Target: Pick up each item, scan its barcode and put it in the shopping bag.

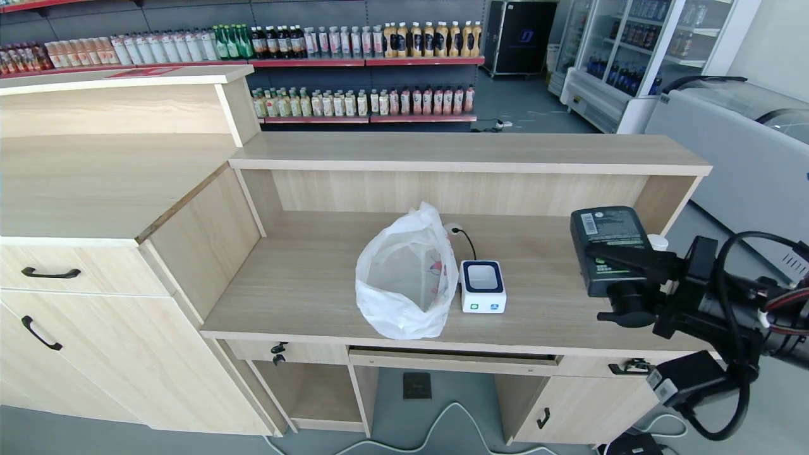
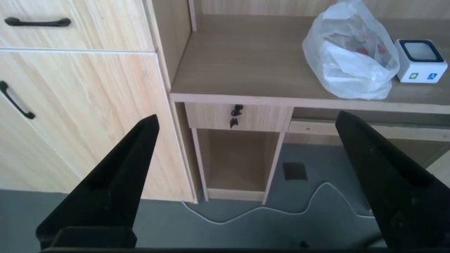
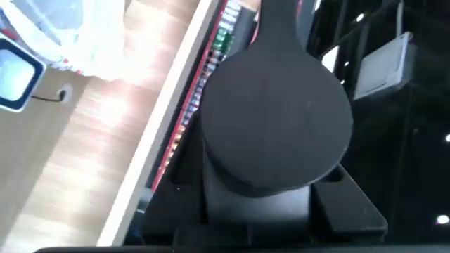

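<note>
Right gripper (image 1: 622, 285) is clamped on a black box (image 1: 608, 243), at least it looks like a box from here: dark flat body, printed label on it. It's held in the air over the right end of the wooden counter (image 1: 303, 284), lying roughly flat with the label side up. White barcode sticker (image 1: 589, 222) sits at the corner nearest the back shelf. One finger crosses the top face, and a round pad (image 3: 274, 126) presses from the other side.

White plastic shopping bag (image 1: 407, 278) stands mid-counter, mouth open and facing up. Barcode scanner (image 1: 483, 285) is just beside it on the bag's right, almost touching: a small white box with a dark window on top. Its black cable (image 1: 466, 240) runs back behind the bag. Box is well to the right of the scanner, not over it.

Left gripper (image 2: 247, 123) is up high near the counter's left part, fingers (image 2: 105, 190) spread wide with nothing between them. It faces the cabinet front and the keyed drawer (image 2: 235, 116) under the counter edge.

Drink shelves (image 1: 354, 41) run along the back wall.
</note>
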You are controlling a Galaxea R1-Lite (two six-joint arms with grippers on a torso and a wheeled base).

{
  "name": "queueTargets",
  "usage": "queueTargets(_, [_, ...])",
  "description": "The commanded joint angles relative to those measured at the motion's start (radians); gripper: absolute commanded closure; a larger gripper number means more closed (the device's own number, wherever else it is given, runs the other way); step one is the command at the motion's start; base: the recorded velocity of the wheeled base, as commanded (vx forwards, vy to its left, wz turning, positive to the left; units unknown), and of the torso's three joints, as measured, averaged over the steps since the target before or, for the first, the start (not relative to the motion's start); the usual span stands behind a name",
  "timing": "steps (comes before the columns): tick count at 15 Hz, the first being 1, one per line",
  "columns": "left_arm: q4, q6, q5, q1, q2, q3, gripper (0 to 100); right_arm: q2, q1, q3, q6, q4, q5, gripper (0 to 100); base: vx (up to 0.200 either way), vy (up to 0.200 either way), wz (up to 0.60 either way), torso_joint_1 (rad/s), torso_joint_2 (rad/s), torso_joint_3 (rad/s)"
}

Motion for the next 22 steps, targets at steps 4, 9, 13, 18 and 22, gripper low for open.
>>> queueTargets(4, [0.000, 0.000, 0.000, 0.000, 0.000, 0.000, 0, 0.005, 0.282, -0.026, -0.341, -0.006, -0.082, 100, 0.000, 0.000, 0.00, 0.000, 0.00, 0.000])
queueTargets(9, [0.000, 0.000, 0.000, 0.000, 0.000, 0.000, 0, 0.061, 0.385, -0.061, -0.399, -0.029, -0.014, 100, 0.000, 0.000, 0.00, 0.000, 0.00, 0.000])
queueTargets(13, [0.000, 0.000, 0.002, 0.000, 0.000, 0.000, 0, 0.115, 0.498, -0.096, -0.400, -0.029, -0.011, 100, 0.000, 0.000, 0.00, 0.000, 0.00, 0.000])
queueTargets(18, [0.000, 0.000, 0.002, 0.000, 0.000, 0.000, 0, 0.112, 0.503, -0.067, -0.402, -0.021, 0.014, 100, 0.000, 0.000, 0.00, 0.000, 0.00, 0.000])
queueTargets(22, [0.000, 0.000, 0.002, 0.000, 0.000, 0.000, 0, 0.109, 0.497, -0.050, -0.400, -0.017, 0.020, 100, 0.000, 0.000, 0.00, 0.000, 0.00, 0.000])
